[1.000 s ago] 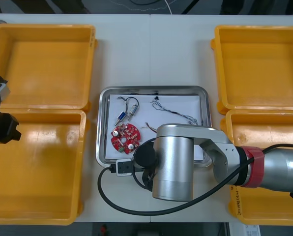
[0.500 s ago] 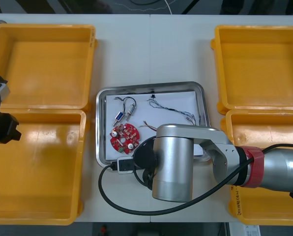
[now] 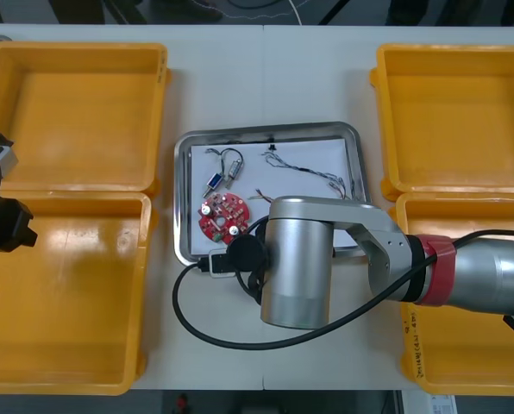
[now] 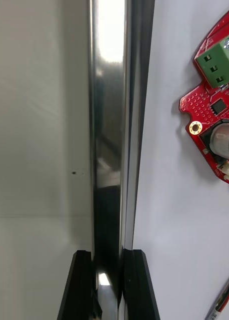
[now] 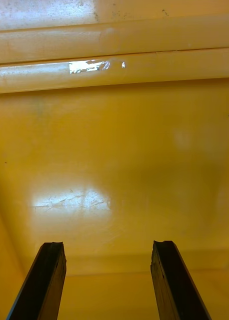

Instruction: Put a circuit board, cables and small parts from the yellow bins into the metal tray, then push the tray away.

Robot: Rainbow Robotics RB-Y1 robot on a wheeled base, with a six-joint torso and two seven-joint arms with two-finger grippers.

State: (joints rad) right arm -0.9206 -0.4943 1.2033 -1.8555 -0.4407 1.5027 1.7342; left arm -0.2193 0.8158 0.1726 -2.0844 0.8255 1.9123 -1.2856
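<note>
The metal tray [image 3: 266, 130], white inside, lies at the table's middle. It holds a round red circuit board [image 3: 223, 215], a twisted blue and white cable [image 3: 313, 178], a black cable [image 3: 232, 160] and small metal parts [image 3: 215, 184]. My right arm [image 3: 297, 259] reaches over the tray's near edge. In the right wrist view my right gripper [image 4: 110, 256] is shut on the tray's rim [image 4: 112, 125], one finger on each side of it. The circuit board [image 4: 214, 115] lies just inside the rim. My left gripper [image 5: 110, 250] hangs open over a yellow bin's floor [image 5: 114, 165].
Yellow bins stand on both sides: two on the left [image 3: 72, 112] [image 3: 63, 293] and two on the right [image 3: 455, 112] [image 3: 477, 228]. My left arm [image 3: 3, 224] rests at the left edge. Bare table lies beyond the tray's far edge.
My right gripper has shut on the tray's near rim. Tray and right arm have moved away from me, toward the table's far side. The left arm has not moved.
</note>
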